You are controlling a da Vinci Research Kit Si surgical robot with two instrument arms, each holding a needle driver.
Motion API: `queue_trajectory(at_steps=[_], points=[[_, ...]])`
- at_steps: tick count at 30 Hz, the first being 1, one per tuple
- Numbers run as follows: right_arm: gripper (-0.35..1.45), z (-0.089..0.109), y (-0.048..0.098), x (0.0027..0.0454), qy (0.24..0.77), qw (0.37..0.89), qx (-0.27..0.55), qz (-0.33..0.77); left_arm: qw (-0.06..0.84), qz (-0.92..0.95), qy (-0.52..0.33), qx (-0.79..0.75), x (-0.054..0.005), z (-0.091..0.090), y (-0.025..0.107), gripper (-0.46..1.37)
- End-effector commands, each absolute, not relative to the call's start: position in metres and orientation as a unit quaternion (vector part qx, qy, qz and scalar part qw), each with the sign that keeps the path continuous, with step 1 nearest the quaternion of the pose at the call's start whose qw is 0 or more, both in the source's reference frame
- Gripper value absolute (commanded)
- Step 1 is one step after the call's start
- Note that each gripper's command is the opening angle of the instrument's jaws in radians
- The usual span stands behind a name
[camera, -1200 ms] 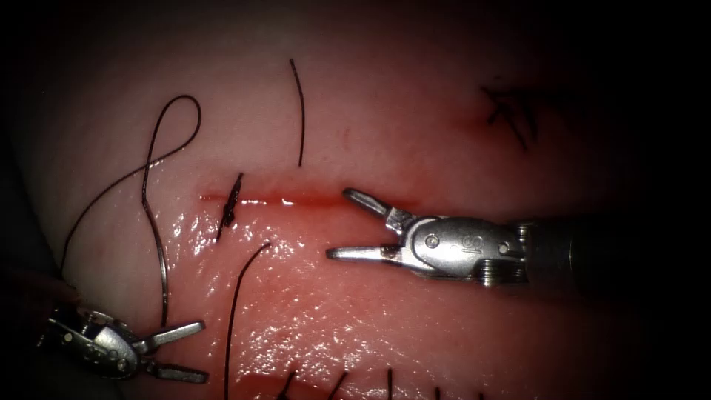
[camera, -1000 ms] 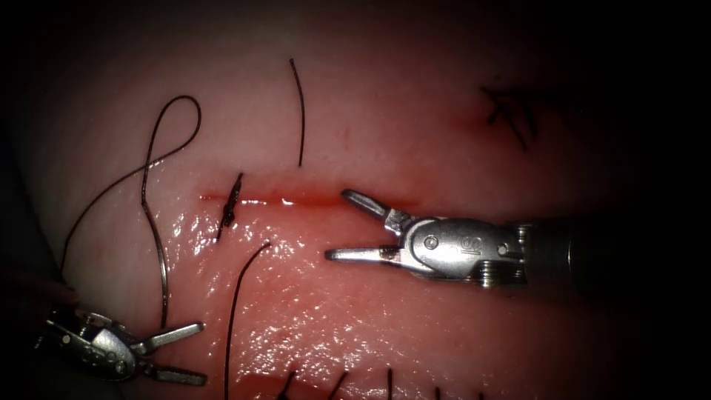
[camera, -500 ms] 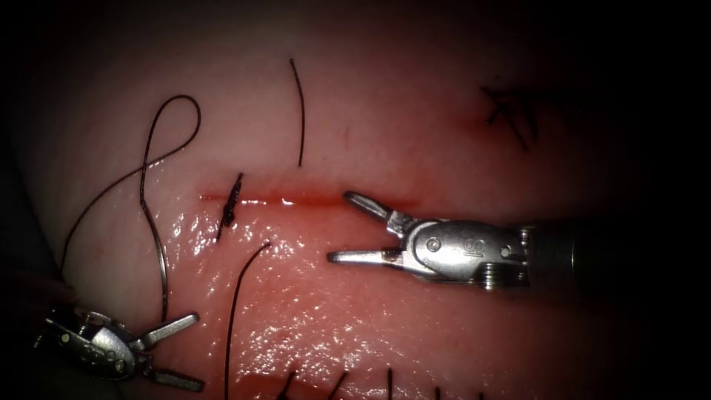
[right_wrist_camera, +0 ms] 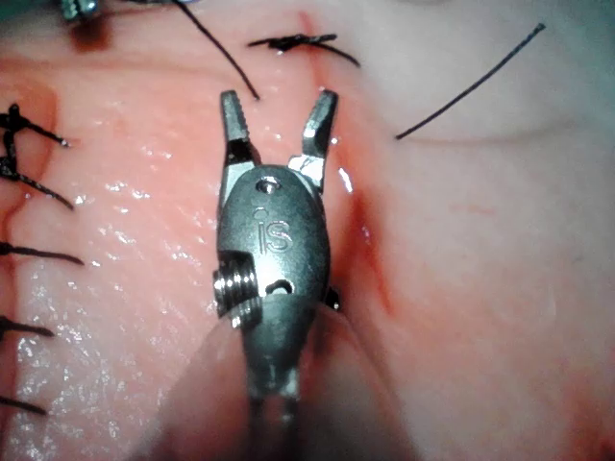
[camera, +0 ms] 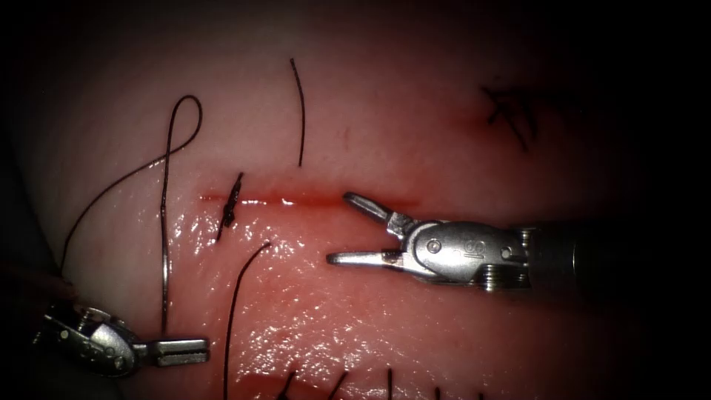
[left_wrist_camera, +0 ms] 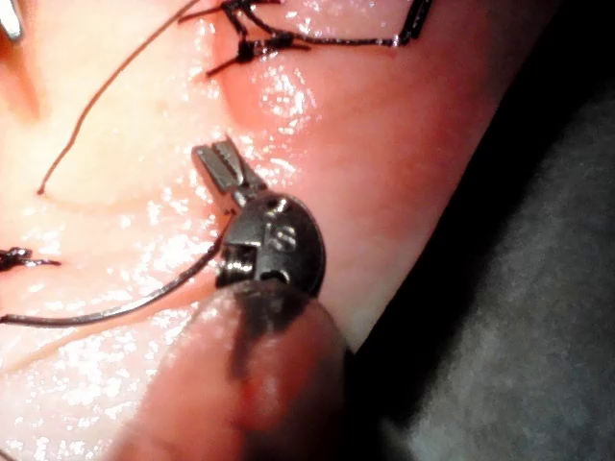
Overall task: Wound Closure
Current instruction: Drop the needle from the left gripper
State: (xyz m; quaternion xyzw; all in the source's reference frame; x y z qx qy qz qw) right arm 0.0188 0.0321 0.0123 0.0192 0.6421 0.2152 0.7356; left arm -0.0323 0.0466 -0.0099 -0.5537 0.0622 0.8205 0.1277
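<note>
The tissue (camera: pixel 415 133) carries a horizontal cut (camera: pixel 311 200) with red fluid along it. A knotted stitch (camera: pixel 231 204) crosses the cut's left end. My left tool (camera: pixel 194 352) lies at the lower left, jaws shut on the lower end of the curved needle (camera: pixel 164 274). The needle rests on the tissue's surface, left of the stitch, not in the tissue. Its thread (camera: pixel 185 104) loops above it. The left wrist view has the left tool (left_wrist_camera: pixel 216 165) and the needle (left_wrist_camera: pixel 115 309) reaching its wrist. My right tool (camera: pixel 339 227) (right_wrist_camera: pixel 279 110) stands open at the cut's middle, holding nothing.
Two loose cut thread ends lie near the cut, one above (camera: pixel 300 111) and one below (camera: pixel 241 311). Several dark stitches (camera: pixel 389 378) line the tissue's lower edge. An older dark stitch (camera: pixel 511 111) sits at the upper right.
My left tool's jaws went from open to shut at the needle's lower end. The needle swung more upright and the thread loop narrowed. The right tool barely moved.
</note>
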Motion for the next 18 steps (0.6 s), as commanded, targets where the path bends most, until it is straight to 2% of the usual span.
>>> queue_trajectory(at_steps=[1, 18], points=[[1.25, 0.012, 0.032, 0.0188, 0.643, 0.736, 0.022, 0.213, 0.124, 0.829, 0.061, -0.542, -0.0318, -0.011, 0.048, -0.35], [1.26, 0.012, 0.032, 0.0188, 0.643, 0.735, 0.023, 0.212, 0.101, 0.879, 0.068, -0.461, -0.0265, -0.012, 0.061, -0.35]])
